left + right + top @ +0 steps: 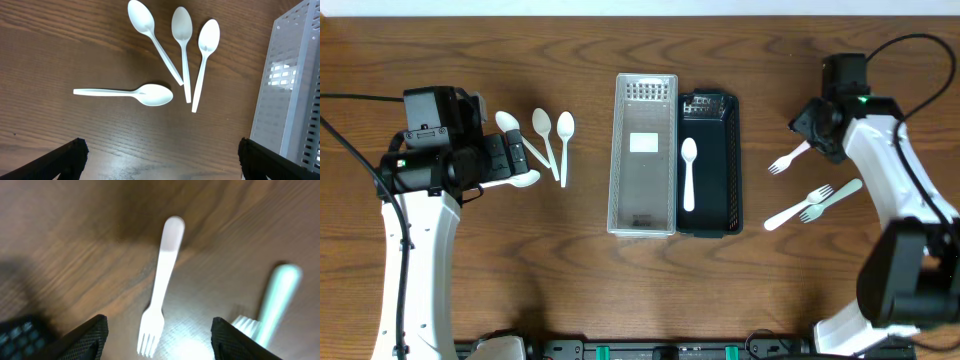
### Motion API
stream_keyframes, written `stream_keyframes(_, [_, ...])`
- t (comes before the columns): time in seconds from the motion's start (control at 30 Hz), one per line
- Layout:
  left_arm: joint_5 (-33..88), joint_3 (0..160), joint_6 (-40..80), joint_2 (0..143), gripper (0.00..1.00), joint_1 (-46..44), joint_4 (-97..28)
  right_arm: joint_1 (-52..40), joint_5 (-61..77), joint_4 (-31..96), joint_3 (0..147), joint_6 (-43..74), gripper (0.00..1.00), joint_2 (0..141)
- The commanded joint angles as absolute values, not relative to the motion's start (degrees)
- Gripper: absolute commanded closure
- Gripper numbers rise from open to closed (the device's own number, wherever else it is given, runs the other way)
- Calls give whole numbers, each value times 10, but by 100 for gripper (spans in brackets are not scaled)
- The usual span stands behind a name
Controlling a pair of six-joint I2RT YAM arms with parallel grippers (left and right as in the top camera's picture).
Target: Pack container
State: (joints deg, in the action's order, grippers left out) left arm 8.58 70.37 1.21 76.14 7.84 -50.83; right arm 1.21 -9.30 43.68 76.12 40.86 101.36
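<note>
Boxes: the clear box point(642, 155) and the black box point(718, 205) sit in the middle of the desk point(620, 290). Their long sides touch, and both run from 12 to 6 o'clock.
Room: there is bare wood at 9 o'clock of the clear box, at 3 o'clock of the black box, and in a wide strip at 6 o'clock.
Left claw point(160, 152): it is wide open and holds nothing. It hangs over bare wood beside the lone spoon point(135, 94).
Right claw point(160, 332): it is part open and hangs over the near fork point(161, 292). The view is blurry, but it does not touch.
Packed spoon point(688, 172): it lies in the black box, bowl at 12 o'clock and handle at 6.
Three spoons point(552, 140): they fan out at 9 o'clock of the boxes, bowls up at 12.
Lone spoon: its bowl points to 3 o'clock.
Near fork: its prongs point to 8 o'clock and its handle to 2.
Two forks point(810, 205): they lie close together at 6 o'clock of the near fork, slanting the same way.
</note>
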Motion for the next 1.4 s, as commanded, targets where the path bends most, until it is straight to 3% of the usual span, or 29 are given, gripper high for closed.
stream_keyframes(0.0, [79, 715, 2, 766, 2, 81, -510, 11, -69, 417, 760, 482, 31, 1076])
stream_keyframes(0.3, [79, 715, 2, 766, 2, 81, -510, 11, -41, 389, 760, 493, 35, 1179])
stream_keyframes(0.43, [79, 715, 2, 766, 2, 81, -509, 11, -43, 392, 760, 486, 41, 1186])
stream_keyframes(0.53, [79, 715, 2, 766, 2, 81, -510, 11, -43, 398, 760, 475, 54, 1186])
stream_keyframes(0.63, [79, 715, 2, 766, 2, 81, -510, 11, -43, 404, 760, 457, 88, 1186])
stream_keyframes(0.73, [79, 715, 2, 766, 2, 81, -509, 11, -43, 410, 760, 430, 98, 1179])
stream_keyframes(1.03, [79, 715, 2, 766, 2, 81, -509, -23, -45, 403, 760, 313, 99, 1027])
stream_keyframes(1.37, [79, 715, 2, 766, 2, 81, -509, -194, -36, 403, 760, 278, 99, 890])
